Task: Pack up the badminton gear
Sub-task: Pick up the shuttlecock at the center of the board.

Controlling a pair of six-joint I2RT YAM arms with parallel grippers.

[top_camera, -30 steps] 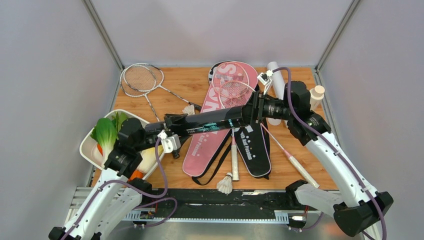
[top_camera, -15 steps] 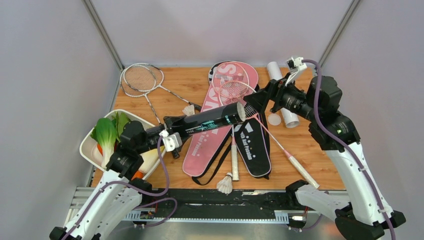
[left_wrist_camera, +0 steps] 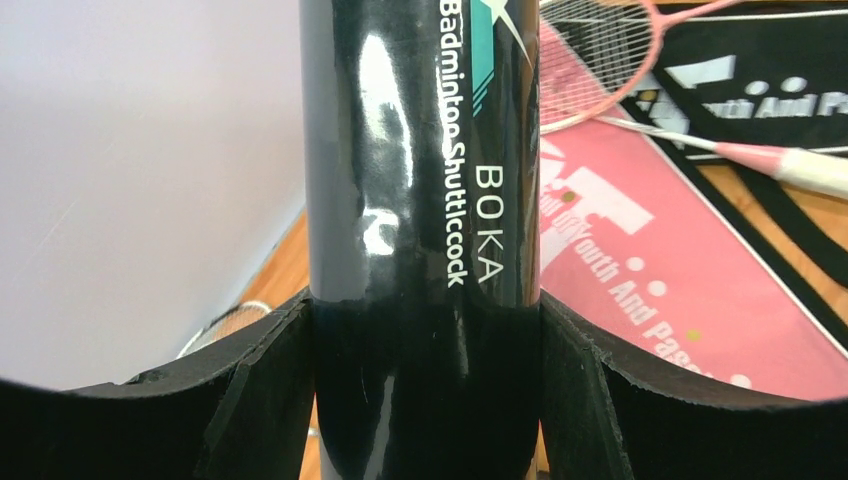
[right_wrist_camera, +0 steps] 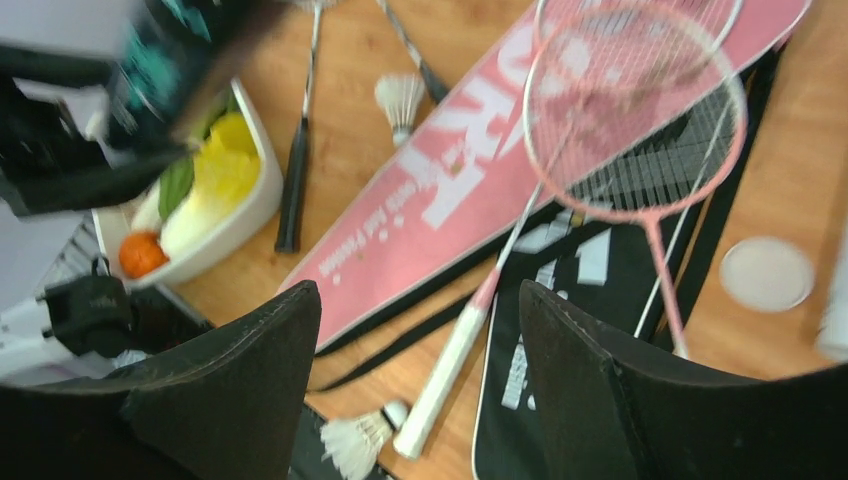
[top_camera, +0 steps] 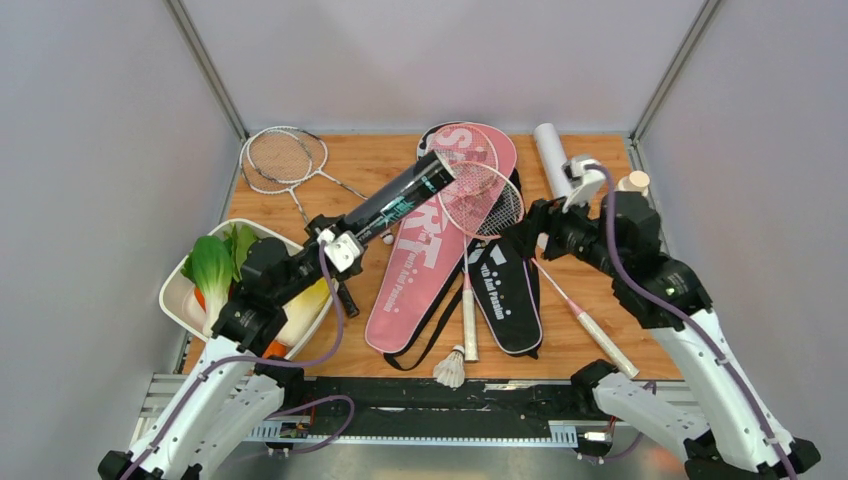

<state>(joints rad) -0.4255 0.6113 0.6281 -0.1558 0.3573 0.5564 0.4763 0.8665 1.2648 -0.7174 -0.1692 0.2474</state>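
Although the overhead view gave the whole layout, only my left wrist camera resolved the lettering "Badminton Shuttlecock" and "BOKA" on the black tube. Only my right wrist camera showed a round white disc lying on the table beside the black racket bag, a spot my right arm covered from above. My left gripper was clamped wide on the tube's near end, a pad against each side, and held it raised at a slant with its far end over the pink racket bag. My right gripper hovered with its fingers well apart and empty above the black bag and the pink rackets. Whether either the black tube or the white tube, which lay at the table's far edge, held anything I could not tell. The white tray held leafy greens and other vegetables. Both bags lay flat with the pink rackets on top of them, not inside. The silver rackets and two shuttlecocks lay loose on the wood.
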